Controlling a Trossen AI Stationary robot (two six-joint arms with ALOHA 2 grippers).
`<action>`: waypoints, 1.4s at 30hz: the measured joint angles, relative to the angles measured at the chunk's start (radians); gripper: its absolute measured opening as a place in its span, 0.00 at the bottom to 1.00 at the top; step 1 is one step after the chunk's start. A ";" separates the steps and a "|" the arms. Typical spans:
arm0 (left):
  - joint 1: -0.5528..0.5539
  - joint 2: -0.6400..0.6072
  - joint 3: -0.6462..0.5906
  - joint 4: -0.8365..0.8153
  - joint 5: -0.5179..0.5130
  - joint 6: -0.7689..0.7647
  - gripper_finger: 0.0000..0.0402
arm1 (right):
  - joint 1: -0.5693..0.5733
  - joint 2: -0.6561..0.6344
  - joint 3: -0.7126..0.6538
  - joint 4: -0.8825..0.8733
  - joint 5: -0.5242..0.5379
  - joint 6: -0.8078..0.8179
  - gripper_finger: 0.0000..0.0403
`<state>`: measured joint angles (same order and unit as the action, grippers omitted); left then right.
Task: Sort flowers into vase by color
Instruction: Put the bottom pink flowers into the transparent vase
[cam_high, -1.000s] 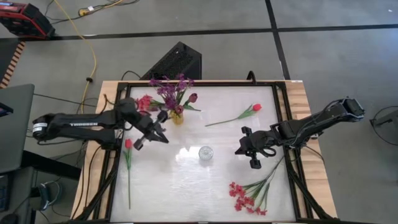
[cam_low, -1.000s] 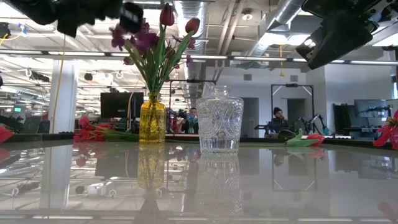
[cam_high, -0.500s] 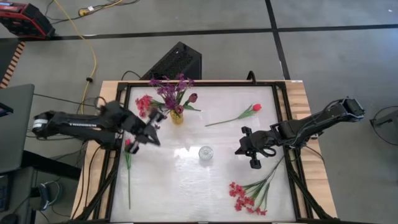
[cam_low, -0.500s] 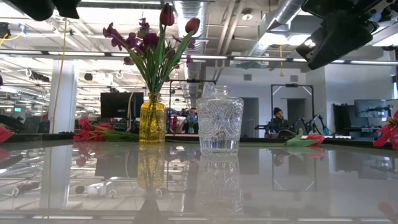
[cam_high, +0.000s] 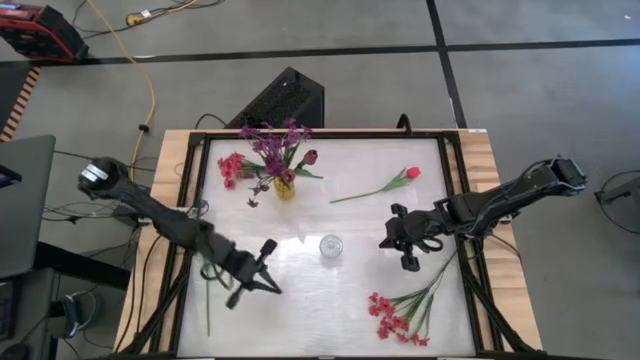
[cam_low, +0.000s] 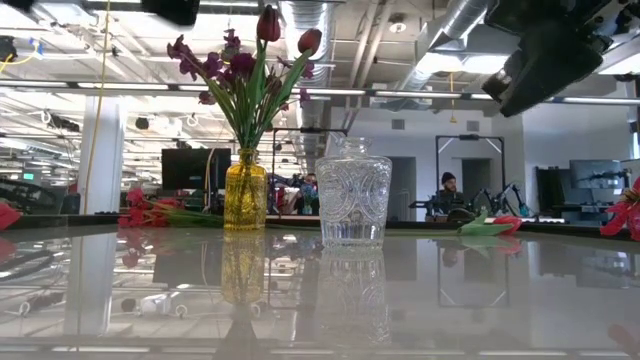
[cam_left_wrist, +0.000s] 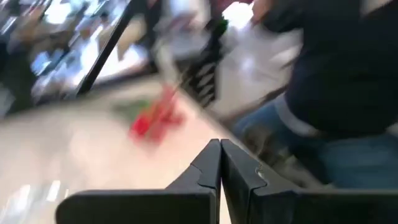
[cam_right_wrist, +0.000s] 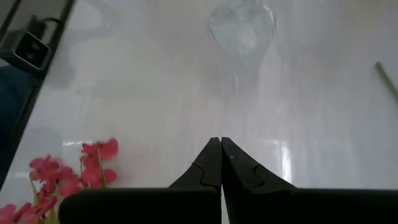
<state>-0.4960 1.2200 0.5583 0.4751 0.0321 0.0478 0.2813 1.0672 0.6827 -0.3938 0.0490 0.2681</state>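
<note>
Between picks: the left gripper (cam_high: 262, 281), lower left of centre in the high view, has its jaws pressed together on nothing; the right gripper (cam_high: 399, 240), right of centre, is likewise closed and empty; the yellow vase (cam_high: 285, 186) at upper centre holds purple sprigs and tulips; the clear vase (cam_high: 330, 246) at centre looks empty; next is likely opening over a loose stem such as the red-pink sprig (cam_high: 395, 315) at lower right

A flower-filled vase (cam_high: 285, 186) is set at eleven o'clock from the central glass jar (cam_high: 330, 246); loose sprigs (cam_high: 400, 312) are laid at five.
</note>
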 joint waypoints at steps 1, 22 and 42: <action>-0.019 0.023 0.000 -0.002 -0.058 -0.018 0.00 | 0.000 0.000 0.000 -0.020 -0.001 0.016 0.07; 0.042 0.483 0.002 0.640 -0.127 0.103 0.01 | 0.291 0.000 0.000 -0.410 -0.288 0.071 0.12; 0.145 0.484 0.002 0.634 -0.006 0.044 0.20 | 0.601 0.404 0.006 -0.505 -0.155 -0.055 0.61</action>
<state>-0.3508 1.7042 0.5602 1.1094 0.0265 0.0921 0.8823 1.4712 0.6888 -0.8988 -0.1065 0.2129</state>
